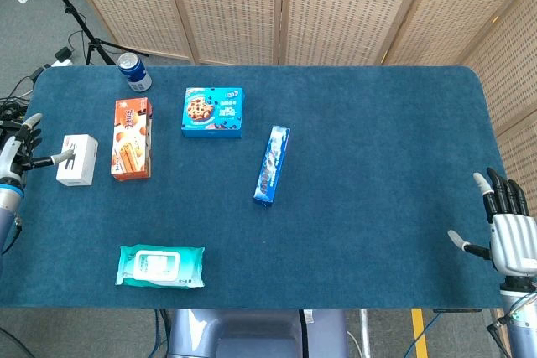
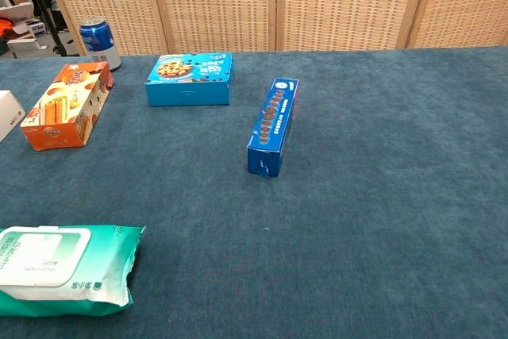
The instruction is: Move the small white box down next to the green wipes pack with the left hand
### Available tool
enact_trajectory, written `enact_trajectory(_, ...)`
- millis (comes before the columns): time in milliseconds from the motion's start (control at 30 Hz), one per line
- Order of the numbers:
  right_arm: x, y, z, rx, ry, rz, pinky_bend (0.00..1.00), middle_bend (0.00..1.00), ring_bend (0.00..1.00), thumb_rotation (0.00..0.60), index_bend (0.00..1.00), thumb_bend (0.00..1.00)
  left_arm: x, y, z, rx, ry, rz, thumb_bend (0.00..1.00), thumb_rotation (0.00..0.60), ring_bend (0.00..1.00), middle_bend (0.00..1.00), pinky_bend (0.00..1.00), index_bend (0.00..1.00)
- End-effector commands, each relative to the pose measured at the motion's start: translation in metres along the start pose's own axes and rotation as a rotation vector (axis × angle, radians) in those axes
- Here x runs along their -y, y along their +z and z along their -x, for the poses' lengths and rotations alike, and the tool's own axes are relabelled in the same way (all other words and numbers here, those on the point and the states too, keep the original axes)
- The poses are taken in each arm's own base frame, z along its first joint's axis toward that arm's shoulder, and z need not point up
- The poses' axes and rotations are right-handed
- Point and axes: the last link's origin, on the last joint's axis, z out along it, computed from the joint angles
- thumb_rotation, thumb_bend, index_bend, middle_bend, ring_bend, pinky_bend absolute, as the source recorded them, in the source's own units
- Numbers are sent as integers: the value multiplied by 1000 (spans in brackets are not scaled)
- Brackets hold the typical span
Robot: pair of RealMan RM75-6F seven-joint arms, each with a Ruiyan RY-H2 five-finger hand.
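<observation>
One robot hand (image 1: 18, 157) beside small white box (image 1: 76, 160)

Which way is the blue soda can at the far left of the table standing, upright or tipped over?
Upright. In the head view the soda can shows its round silver top facing up, and in the chest view it stands tall on its base.

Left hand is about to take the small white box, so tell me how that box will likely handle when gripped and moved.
The small white box looks like rigid card with flat faces, so it should hold its shape in the left hand. It lies flat on the carpeted table, so it is unlikely to roll or tip. It is probably light for its size, though its contents cannot be seen.
</observation>
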Motion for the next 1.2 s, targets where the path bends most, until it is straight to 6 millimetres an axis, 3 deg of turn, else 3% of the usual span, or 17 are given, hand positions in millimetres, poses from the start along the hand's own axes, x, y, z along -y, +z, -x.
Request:
enact_trajectory(33,0,0,1,2,-1,1,0,0,0,600,0,0,0,9,6,-3,-66,-21,0,600,0,0,0,0)
enact_trajectory(233,-1,1,2,8,-6,5,0,0,0,600,0,0,-2,21,15,7,-205,-70,0,600,0,0,0,0)
enact_trajectory(400,-3,3,4,11,-14,19,0,0,0,600,0,0,6,37,20,-12,-225,-112,0,600,0,0,0,0)
enact_trajectory(667,-3,4,6,14,-19,23,0,0,0,600,0,0,13,46,26,-24,-230,-144,0,600,0,0,0,0)
enact_trajectory(933,-3,3,4,10,-14,21,0,0,0,600,0,0,7,45,37,19,-176,-129,0,600,0,0,0,0)
enact_trajectory(1200,-4,2,1,3,-4,19,0,0,0,600,0,0,4,30,61,147,15,-118,0,600,0,0,0,0)
